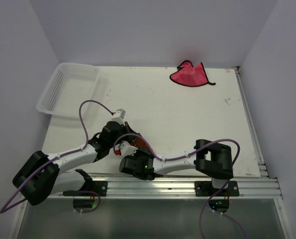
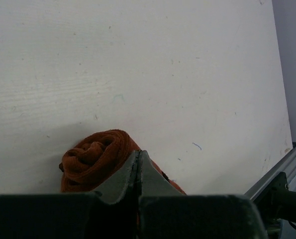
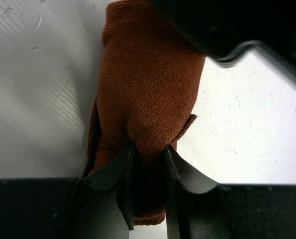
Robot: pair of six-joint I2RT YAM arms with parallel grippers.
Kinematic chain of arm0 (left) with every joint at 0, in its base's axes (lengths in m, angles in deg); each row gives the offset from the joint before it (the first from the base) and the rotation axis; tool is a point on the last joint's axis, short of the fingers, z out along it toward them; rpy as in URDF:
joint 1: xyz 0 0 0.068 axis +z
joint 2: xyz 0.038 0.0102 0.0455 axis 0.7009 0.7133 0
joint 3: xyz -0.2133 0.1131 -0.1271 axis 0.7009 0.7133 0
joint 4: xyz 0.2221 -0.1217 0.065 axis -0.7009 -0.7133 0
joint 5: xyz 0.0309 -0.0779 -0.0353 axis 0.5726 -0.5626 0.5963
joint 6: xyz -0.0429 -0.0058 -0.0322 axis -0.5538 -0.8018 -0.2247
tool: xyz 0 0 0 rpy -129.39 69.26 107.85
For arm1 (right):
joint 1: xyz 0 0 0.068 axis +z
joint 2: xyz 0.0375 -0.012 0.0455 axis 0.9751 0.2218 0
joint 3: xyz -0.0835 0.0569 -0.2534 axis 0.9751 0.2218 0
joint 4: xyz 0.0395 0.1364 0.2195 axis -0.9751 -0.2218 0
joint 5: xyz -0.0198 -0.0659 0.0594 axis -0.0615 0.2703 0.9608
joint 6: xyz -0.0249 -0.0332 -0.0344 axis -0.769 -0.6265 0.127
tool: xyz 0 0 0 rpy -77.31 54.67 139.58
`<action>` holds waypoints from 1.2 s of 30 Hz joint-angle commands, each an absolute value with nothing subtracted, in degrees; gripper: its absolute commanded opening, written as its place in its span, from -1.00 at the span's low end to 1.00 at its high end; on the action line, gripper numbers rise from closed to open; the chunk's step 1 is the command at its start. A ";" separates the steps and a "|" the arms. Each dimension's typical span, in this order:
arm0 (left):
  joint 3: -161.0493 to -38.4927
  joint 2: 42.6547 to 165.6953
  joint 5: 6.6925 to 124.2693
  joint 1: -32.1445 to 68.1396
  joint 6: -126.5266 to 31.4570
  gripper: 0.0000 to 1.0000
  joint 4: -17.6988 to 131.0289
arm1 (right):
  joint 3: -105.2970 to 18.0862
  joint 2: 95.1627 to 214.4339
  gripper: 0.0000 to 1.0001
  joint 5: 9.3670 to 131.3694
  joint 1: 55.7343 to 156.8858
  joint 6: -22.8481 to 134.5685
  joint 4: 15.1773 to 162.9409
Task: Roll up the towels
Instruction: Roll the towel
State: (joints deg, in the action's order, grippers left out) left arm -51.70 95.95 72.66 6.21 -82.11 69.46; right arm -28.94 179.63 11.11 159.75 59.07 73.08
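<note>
The rust-orange towel lies rolled near the table's front edge, between both grippers. In the left wrist view its spiral end shows just beyond my left gripper, whose jaws are pressed together right over the roll. My left gripper comes in from the left. My right gripper is shut on the near end of the orange roll, cloth bulging between its jaws; it sits at the front. The pink-red towel lies flat and unrolled at the far edge.
A white mesh basket stands at the far left corner, partly over the table edge. An aluminium rail runs along the front. The left gripper's dark body hangs over the roll's far end in the right wrist view.
</note>
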 commanded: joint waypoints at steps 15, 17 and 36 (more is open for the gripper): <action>-48.26 109.45 75.50 5.83 -81.75 -1.00 78.73 | -27.21 171.02 0.01 18.95 155.85 65.65 71.99; -48.52 110.15 75.68 5.83 -81.66 -1.00 78.64 | -26.25 169.17 0.06 20.71 155.50 66.45 72.34; -49.49 109.54 76.82 5.83 -80.43 -1.00 76.45 | -15.00 160.46 0.28 39.78 147.67 75.58 79.54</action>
State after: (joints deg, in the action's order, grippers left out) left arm -49.38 109.10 73.99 6.06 -82.85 81.54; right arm -16.13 161.51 36.23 147.77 72.92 77.29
